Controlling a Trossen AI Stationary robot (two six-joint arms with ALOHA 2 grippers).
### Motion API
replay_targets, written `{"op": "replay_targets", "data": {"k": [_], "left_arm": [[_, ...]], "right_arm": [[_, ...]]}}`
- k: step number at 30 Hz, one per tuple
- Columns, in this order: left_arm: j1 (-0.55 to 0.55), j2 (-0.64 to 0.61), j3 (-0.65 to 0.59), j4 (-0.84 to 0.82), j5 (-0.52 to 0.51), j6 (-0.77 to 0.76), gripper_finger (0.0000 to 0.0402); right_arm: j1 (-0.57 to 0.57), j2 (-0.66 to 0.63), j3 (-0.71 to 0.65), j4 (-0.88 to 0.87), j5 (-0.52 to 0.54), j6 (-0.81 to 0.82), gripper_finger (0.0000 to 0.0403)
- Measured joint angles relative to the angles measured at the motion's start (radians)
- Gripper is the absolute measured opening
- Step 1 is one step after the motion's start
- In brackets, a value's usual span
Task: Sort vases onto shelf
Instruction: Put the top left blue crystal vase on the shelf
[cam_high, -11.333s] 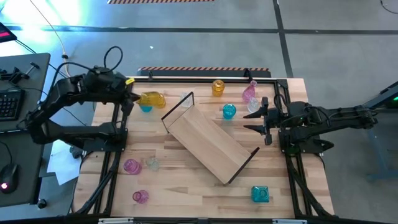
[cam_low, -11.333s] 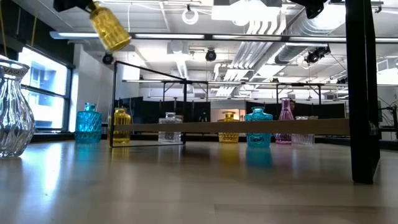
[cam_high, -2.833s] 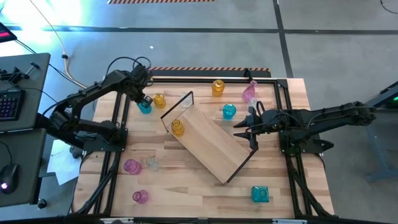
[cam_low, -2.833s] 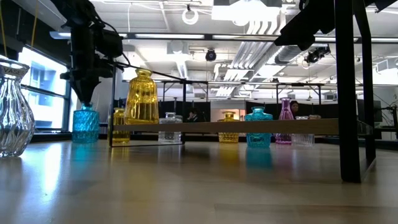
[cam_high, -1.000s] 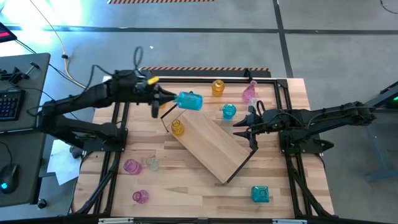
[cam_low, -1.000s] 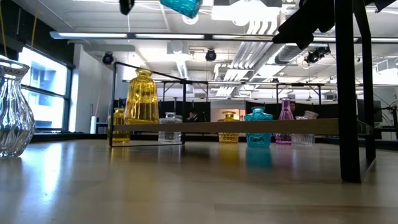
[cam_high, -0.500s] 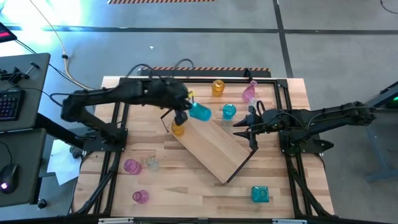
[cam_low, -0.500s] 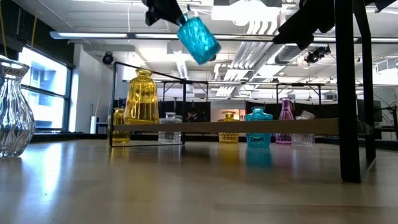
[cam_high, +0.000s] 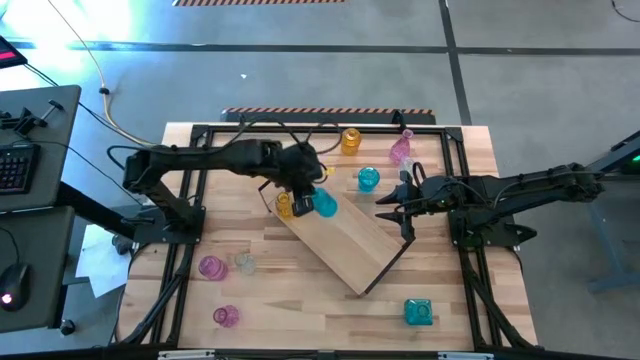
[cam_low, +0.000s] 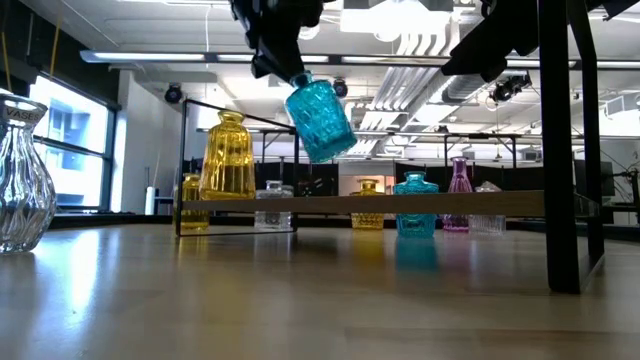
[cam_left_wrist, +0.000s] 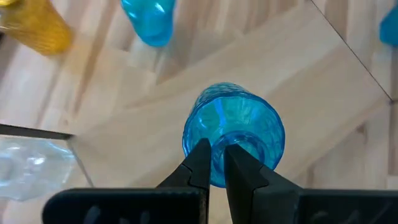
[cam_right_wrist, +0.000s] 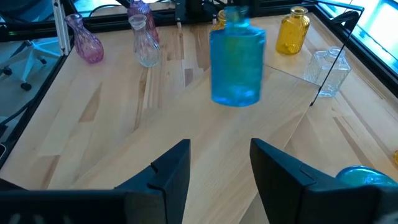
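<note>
My left gripper (cam_high: 311, 192) is shut on a teal-blue vase (cam_high: 325, 205) that hangs over the far left end of the shelf (cam_high: 345, 238), a light-wood board lying slantwise on the table. In the low view the vase (cam_low: 320, 122) hangs tilted, clear above the board (cam_low: 400, 203). An amber vase (cam_high: 285, 206) stands on the board right beside it, on its base. My right gripper (cam_high: 400, 206) waits open above the table at the shelf's right side, with a teal vase (cam_right_wrist: 237, 62) standing a little ahead of its fingers. My left gripper pinches the teal vase's neck at the rim (cam_left_wrist: 216, 163) between its two fingers, which stand almost together; one finger (cam_left_wrist: 244, 168) seems to sit in the mouth. The fingers come slanting down from the table's left. The vase hangs below them, tilted, base lowest, clear of the shelf.
Far behind the shelf stand an amber vase (cam_high: 350, 140), a pink vase (cam_high: 400, 150), a clear vase (cam_high: 408, 170) and a teal one (cam_high: 368, 178). Near left stand two pink vases (cam_high: 212, 267) (cam_high: 226, 315) and a clear one (cam_high: 243, 263). A square teal vase (cam_high: 418, 312) stands near right.
My left gripper has carried the teal vase toward the table's right and near edge and down, out over the shelf's far left end. It has tipped from nearly level to pointing steeply down, so the vase, earlier lying sideways high up, now hangs base-down beside the amber vase.
</note>
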Motion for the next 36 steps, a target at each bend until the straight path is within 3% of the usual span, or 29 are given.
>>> {"op": "replay_targets", "data": {"k": [18,28,36], "left_arm": [[-0.101,0.003,0.000,-0.146,0.036,0.009,0.0012],[-0.125,0.005,0.000,-0.168,-0.020,0.027,0.0012],[-0.167,0.087,0.001,-0.143,-0.057,0.046,0.0012]], "right_arm": [[0.000,0.000,0.000,0.008,0.000,-0.008,0.0156],[0.000,0.000,0.000,0.008,0.000,-0.008,0.0156],[0.000,0.000,0.000,0.009,0.000,-0.008,0.0156]]}}
